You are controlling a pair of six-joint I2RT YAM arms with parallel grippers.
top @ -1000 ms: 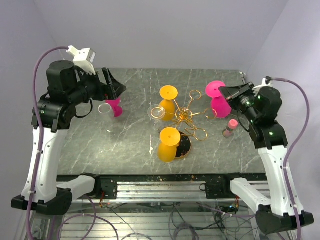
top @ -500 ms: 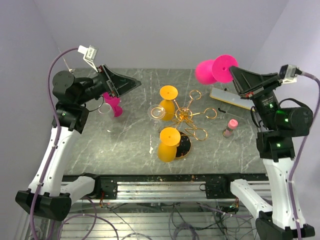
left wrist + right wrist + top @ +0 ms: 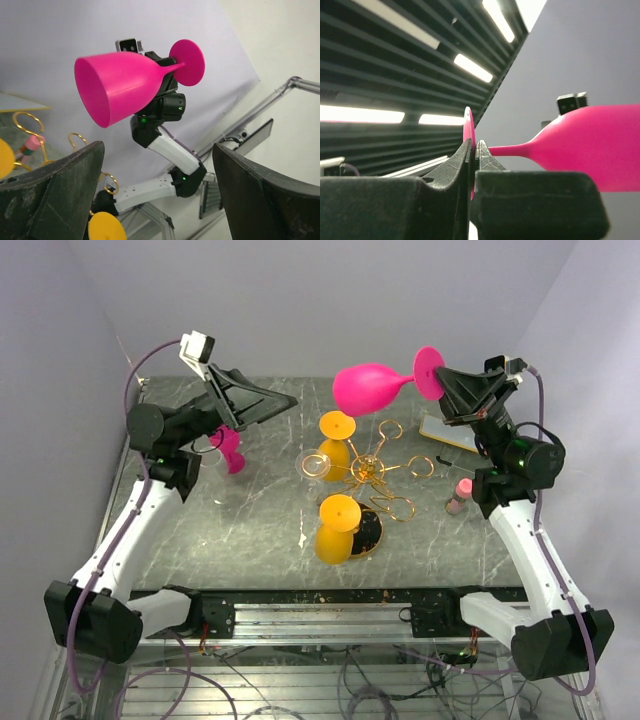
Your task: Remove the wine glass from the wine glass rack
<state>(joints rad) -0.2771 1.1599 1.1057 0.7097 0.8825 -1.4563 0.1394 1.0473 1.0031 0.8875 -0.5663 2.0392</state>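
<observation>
Our right gripper (image 3: 446, 390) clenches the flat round foot of the smooth matte pink wine glass (image 3: 375, 387). We hold it level in open air, high above the thin gold wire wine glass rack (image 3: 375, 472). Our left gripper (image 3: 280, 403) gapes, released.

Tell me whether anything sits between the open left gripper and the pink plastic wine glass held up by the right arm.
Nothing visible does. The left gripper faces the pink plastic wine glass across open air; the right gripper pinches its foot from the far side. The gold wire rack stands lower, out of that line.
</observation>
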